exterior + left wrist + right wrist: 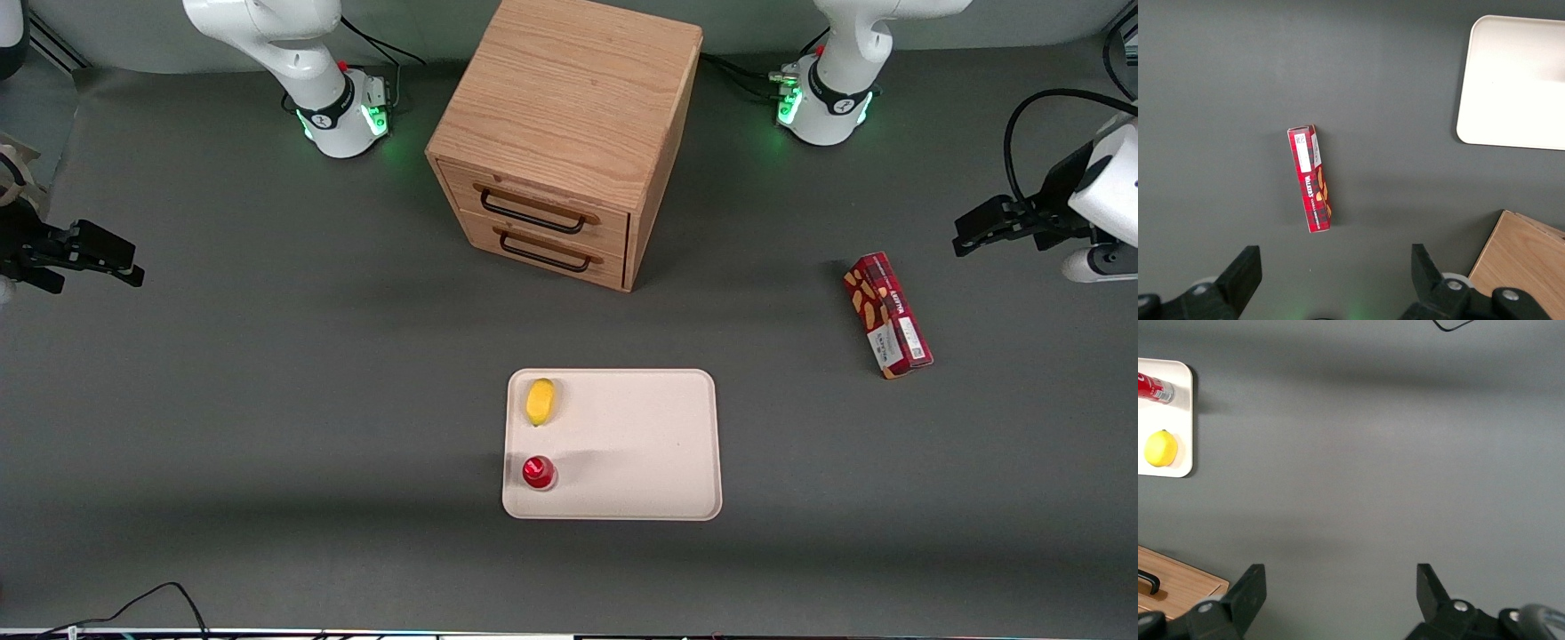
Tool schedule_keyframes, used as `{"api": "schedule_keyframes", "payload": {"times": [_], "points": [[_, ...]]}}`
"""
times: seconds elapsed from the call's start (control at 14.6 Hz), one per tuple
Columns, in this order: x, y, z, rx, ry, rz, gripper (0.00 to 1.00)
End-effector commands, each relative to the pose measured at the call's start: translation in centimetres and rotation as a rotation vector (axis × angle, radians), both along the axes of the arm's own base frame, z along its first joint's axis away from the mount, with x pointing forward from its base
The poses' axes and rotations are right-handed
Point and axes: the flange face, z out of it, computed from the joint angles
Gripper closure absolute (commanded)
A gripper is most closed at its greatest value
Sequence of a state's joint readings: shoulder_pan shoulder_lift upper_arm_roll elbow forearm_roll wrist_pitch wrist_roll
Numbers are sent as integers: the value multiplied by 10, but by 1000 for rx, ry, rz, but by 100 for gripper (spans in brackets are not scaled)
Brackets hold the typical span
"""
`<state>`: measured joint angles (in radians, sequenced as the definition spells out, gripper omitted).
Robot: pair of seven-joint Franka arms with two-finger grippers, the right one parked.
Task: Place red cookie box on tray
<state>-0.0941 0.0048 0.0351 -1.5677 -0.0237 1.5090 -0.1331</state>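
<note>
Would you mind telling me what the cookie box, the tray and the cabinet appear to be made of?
The cookie box looks like printed cardboard: sharp folded edges, red pattern, white labels. The tray seems matte cream plastic, though the smooth rounded rim leaves that open. The cabinet is light wood with visible grain and dark handles. The hand hovers open, nearer the camera than the box.

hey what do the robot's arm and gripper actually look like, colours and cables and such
The working arm has glossy white rounded shells, a black band near its base with green lights glowing there, and black cables running along it. Its gripper, toward the working arm's end of the table, is matte black with two angular fingers, open.
</note>
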Motion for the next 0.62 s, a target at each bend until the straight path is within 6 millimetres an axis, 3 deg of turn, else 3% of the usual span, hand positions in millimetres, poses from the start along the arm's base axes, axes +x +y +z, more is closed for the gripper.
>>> {"api": "schedule_keyframes", "payload": {"times": [0.0,0.14,0.55], "points": [[-1,0,13,-5,7,0,0],[1,-1,18,-4,-3,7,0],[-3,2,4,-2,54,-33,0]]}}
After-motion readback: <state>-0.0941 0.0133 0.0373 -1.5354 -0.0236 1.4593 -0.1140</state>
